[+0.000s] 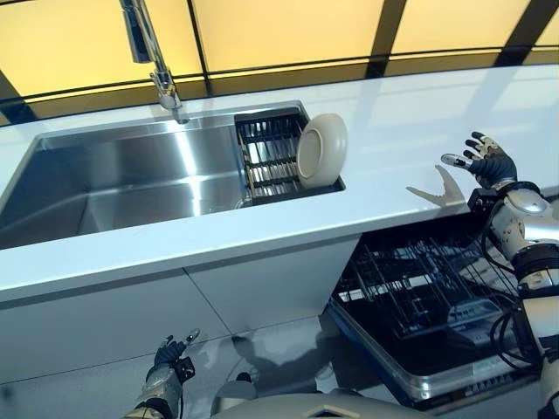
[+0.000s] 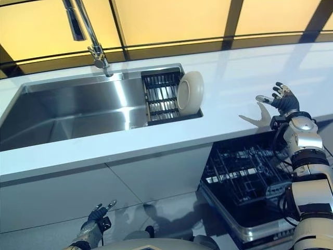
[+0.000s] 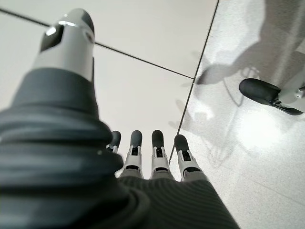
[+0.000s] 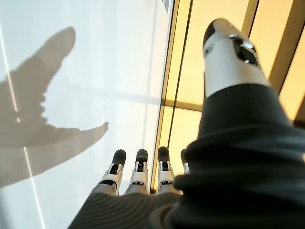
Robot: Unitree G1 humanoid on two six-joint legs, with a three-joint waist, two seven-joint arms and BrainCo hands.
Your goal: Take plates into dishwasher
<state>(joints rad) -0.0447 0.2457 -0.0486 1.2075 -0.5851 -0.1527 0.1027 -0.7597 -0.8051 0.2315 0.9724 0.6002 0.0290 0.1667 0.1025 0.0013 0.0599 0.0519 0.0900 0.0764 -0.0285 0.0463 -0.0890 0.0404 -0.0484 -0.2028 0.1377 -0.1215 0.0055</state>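
A cream plate [image 1: 321, 150] stands on edge in the black drying rack [image 1: 268, 154] at the right end of the steel sink [image 1: 113, 179]. Below the counter to the right, the dishwasher's lower rack [image 1: 419, 288] is pulled out on its open door, with no plates showing in it. My right hand [image 1: 487, 160] hovers open above the white countertop [image 1: 410, 131], well to the right of the plate, holding nothing. My left hand [image 1: 170, 353] hangs low by the cabinet front, fingers straight and empty.
A tall tap [image 1: 153, 61] rises behind the sink. White cabinet fronts [image 1: 175, 314] run under the counter. Dark-framed yellow panels [image 1: 279, 30] back the countertop. Pale floor tiles [image 3: 248, 133] lie below my left hand.
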